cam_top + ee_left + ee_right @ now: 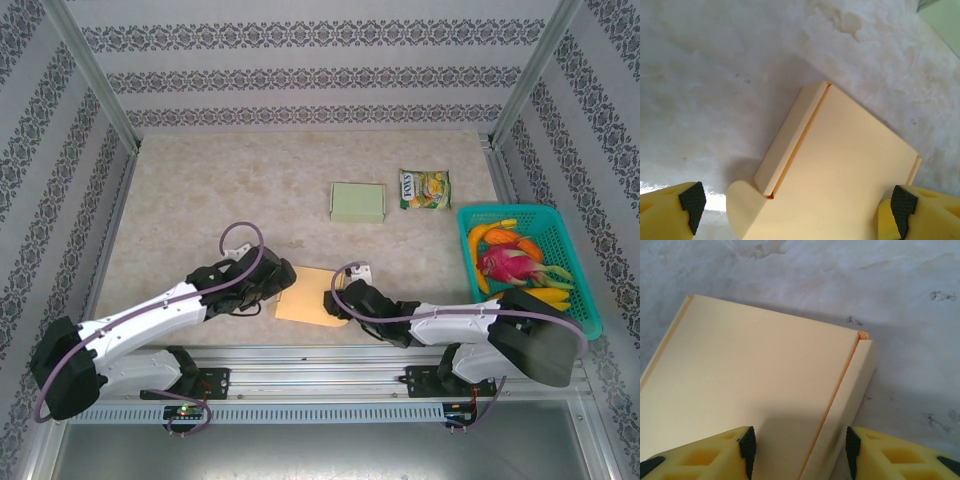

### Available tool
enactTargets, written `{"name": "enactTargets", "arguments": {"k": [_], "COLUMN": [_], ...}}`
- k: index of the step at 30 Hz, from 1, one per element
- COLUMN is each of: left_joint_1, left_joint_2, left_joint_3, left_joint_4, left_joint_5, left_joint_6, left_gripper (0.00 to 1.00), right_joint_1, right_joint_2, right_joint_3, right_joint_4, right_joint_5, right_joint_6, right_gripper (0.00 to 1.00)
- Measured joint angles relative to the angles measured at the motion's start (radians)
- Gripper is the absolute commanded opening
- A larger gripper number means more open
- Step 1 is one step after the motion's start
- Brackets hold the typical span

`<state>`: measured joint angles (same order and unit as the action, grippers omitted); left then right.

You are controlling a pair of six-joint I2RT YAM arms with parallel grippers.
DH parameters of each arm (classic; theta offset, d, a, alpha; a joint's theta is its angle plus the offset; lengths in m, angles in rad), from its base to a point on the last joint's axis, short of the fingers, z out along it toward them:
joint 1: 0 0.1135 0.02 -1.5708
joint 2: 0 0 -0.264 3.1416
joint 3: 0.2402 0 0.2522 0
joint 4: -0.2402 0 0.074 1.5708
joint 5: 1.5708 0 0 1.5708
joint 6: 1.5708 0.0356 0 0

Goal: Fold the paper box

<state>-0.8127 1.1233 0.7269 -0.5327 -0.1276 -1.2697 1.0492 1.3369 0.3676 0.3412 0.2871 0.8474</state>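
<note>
The pale orange paper box point(308, 296) lies flat on the table near the front edge, between my two grippers. In the left wrist view the box point(840, 165) has a raised side flap point(790, 137) and a rounded tab point(742, 207) at its near corner. My left gripper point(797, 202) is open wide, one pad point(692, 200) off the box and the other point(902, 205) at its right edge. My right gripper point(800, 445) is open and straddles the box's raised side flap point(855, 385), with the flat panel point(750, 375) to its left.
A folded green box point(357, 202) and a snack packet point(425, 188) lie further back. A teal basket point(575, 265) of fruit stands at the right edge. Metal frame posts rise at the back corners.
</note>
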Motion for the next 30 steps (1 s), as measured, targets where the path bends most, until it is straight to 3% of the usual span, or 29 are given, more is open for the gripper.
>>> {"name": "enactTargets", "arguments": {"k": [9, 30], "left_joint_1": [0.0, -0.058], "left_joint_2": [0.111, 0.138], "left_joint_3": [-0.013, -0.062], "left_joint_4": [0.044, 0.125], "left_joint_5": [0.06, 0.087], "left_joint_6": [-0.013, -0.181], "left_gripper": [0.98, 0.92], "right_joint_1": [0.042, 0.053], "right_joint_2": [0.015, 0.126], "right_joint_3": [-0.004, -0.034], "right_joint_4": [0.064, 0.219], "right_joint_5": [0.12, 0.16], "right_joint_6": [0.1, 0.15], "right_gripper": [0.5, 0.49]}}
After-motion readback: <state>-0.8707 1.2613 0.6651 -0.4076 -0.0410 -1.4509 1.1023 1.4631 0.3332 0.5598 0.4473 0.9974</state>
